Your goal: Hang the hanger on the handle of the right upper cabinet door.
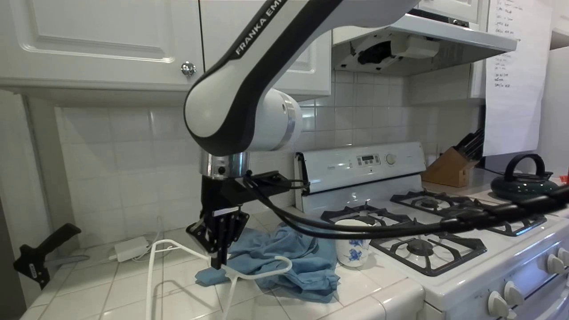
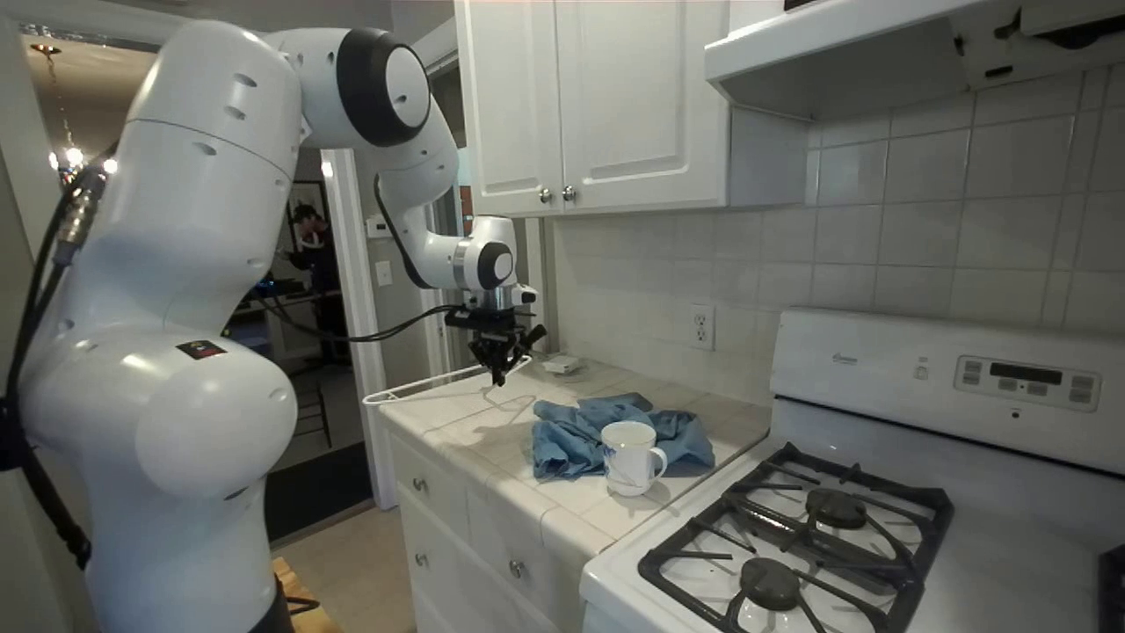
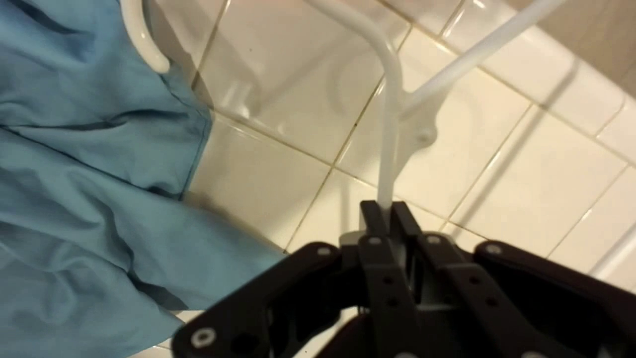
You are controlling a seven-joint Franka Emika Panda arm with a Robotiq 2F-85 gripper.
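Note:
A white hanger (image 1: 150, 280) is held above the tiled counter, its shadow on the tiles. It also shows in an exterior view (image 2: 380, 399) and in the wrist view (image 3: 391, 94). My gripper (image 3: 383, 211) is shut on the hanger's bar near the hook's base; the gripper also shows in both exterior views (image 1: 218, 262) (image 2: 498, 378). The right upper cabinet door (image 2: 646, 97) is closed, with a round metal knob (image 2: 569, 193) at its lower left corner. In an exterior view this door (image 1: 318, 58) is partly behind the arm and its knob is hidden.
A crumpled blue cloth (image 2: 571, 440) and a white mug (image 2: 628, 462) lie beside the gas stove (image 2: 844, 352). The left cabinet door has its own knob (image 1: 188, 68). The range hood (image 1: 426, 35) juts out right of the cabinets. A white adapter (image 1: 131, 249) sits by the wall.

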